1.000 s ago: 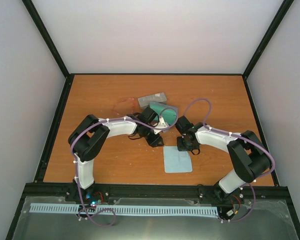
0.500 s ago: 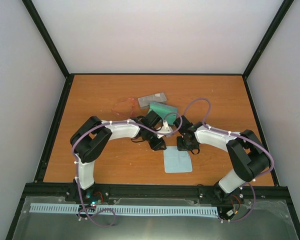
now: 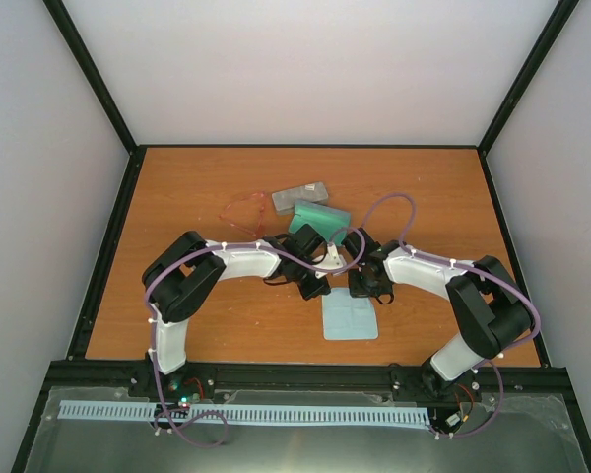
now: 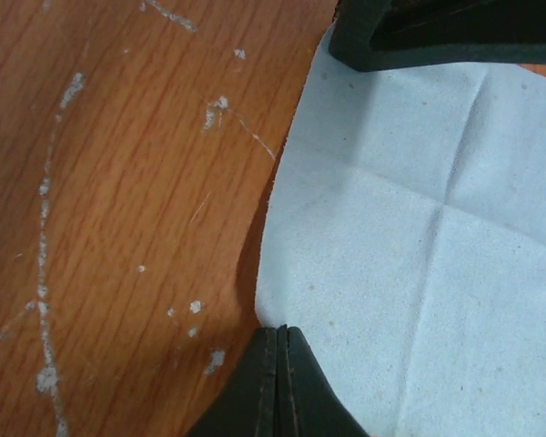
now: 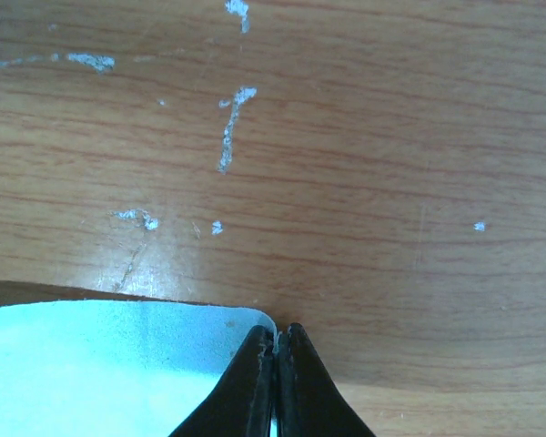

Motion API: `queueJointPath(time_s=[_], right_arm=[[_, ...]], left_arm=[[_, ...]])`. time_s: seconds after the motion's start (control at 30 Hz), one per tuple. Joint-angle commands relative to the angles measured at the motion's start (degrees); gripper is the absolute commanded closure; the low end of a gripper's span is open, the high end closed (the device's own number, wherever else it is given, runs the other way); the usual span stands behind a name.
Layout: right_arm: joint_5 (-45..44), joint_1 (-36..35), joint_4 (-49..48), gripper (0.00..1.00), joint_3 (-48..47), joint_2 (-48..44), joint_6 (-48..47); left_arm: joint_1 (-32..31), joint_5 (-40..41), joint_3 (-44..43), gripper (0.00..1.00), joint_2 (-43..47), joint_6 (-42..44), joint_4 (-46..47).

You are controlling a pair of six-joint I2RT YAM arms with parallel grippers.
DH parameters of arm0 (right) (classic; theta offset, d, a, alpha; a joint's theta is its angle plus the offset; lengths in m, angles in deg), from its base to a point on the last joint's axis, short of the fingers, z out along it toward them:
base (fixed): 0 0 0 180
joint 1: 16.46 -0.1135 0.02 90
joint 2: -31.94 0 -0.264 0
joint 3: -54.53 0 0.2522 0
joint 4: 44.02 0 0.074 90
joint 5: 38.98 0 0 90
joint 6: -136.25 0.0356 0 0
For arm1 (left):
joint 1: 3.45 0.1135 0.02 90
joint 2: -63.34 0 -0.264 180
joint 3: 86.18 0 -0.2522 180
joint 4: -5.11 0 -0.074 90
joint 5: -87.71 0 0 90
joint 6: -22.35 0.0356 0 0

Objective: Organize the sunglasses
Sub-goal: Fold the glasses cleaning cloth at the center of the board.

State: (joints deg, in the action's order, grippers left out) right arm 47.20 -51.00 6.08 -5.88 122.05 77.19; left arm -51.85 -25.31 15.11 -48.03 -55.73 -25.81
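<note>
The sunglasses (image 3: 242,209), a thin red see-through frame, lie at the back left of the table, apart from both grippers. A pale blue cloth (image 3: 351,319) lies flat near the front. My left gripper (image 3: 321,287) is at its far left corner, and in the left wrist view the left gripper (image 4: 280,330) is shut with the cloth (image 4: 409,237) corner pinched at its tips. My right gripper (image 3: 368,288) holds the far right corner. In the right wrist view the right gripper (image 5: 277,335) is shut on a sliver of cloth (image 5: 109,364).
A grey case (image 3: 300,195) and a green case (image 3: 321,216) lie just behind the grippers, right of the sunglasses. The black shape at the top of the left wrist view is the other gripper (image 4: 437,36). Black rails edge the wooden table (image 3: 197,296).
My left gripper moved from the green case toward the near side, came down at the cloth's far left corner and shut on it. The right gripper stayed shut on its corner.
</note>
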Motion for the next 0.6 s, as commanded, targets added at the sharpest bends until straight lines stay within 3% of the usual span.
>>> queueJointPath(time_s=[0.0,0.57], right_arm=[[2.19,-0.39,0.2,0.97,2.6,1.27,0.32],[5.17,2.28,-8.33,0.97,4.36,-2.43,-3.17]], left_arm=[[-0.99,4.38,1.75,0.99,-2.48,0.3,-2.39],[1.43,7.16,-4.39,0.99,-2.61,2.46,-2.76]])
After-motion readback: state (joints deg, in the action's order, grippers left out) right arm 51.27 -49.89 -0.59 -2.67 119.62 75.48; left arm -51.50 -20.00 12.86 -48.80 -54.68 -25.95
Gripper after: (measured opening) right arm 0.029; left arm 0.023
